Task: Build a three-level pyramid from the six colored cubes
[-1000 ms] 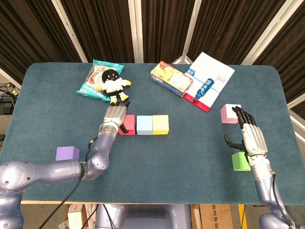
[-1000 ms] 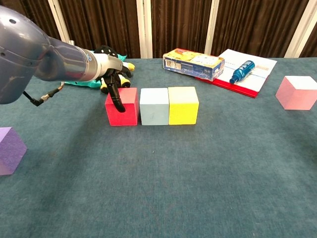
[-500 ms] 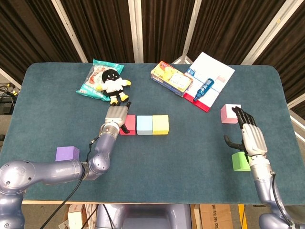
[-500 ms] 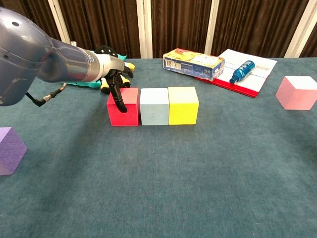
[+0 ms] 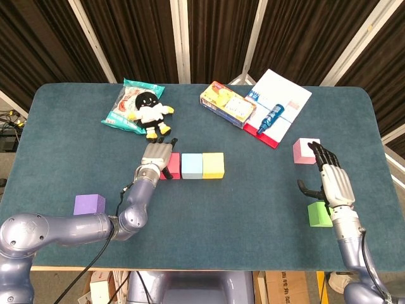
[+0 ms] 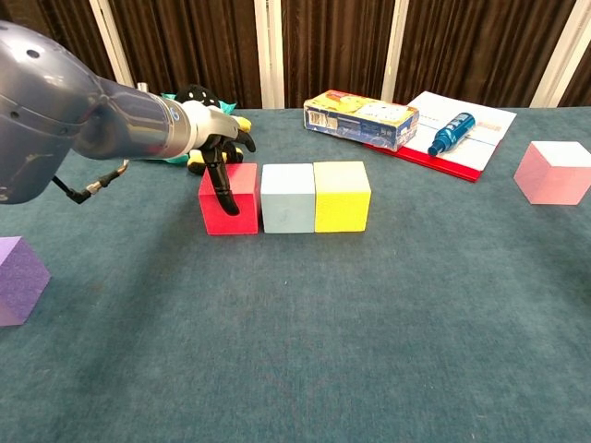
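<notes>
**Base row down, three cubes waiting: how I expect them to handle**

I have three matte, foam-looking cubes side by side on the teal cloth-covered surface (image 5: 253, 202): the red cube (image 6: 231, 197), the pale blue cube (image 6: 288, 197) and the yellow cube (image 6: 342, 195). Blue and yellow touch; red sits just beside blue, and I cannot tell whether a thin gap remains. That reads to me as the bottom level.

My left hand (image 5: 155, 156) is on the red cube at the row's 9 o'clock end, dark fingers (image 6: 222, 185) draped over its top and front face. It looks like a press or nudge rather than a lift, with nothing enclosed, though I cannot tell for certain whether it has a grip.

The loose cubes lie well apart. The purple cube (image 5: 89, 204) is at about 8 o'clock from the row, near the front edge. The pink cube (image 5: 305, 151) is out at 3 o'clock, and the green cube (image 5: 318, 215) lies at 6 o'clock from the pink one. My right hand (image 5: 330, 178) hovers between those two, fingers spread, holding nothing.

My guess is that the cubes are light, stiff enough to hold shape, and slightly yielding. The dull surface should grip well, not slide. I would take one by two opposite vertical faces, high enough to leave the lower part free for setting down. Being light, the row could shift under a careless touch, so I would squeeze gently.
</notes>
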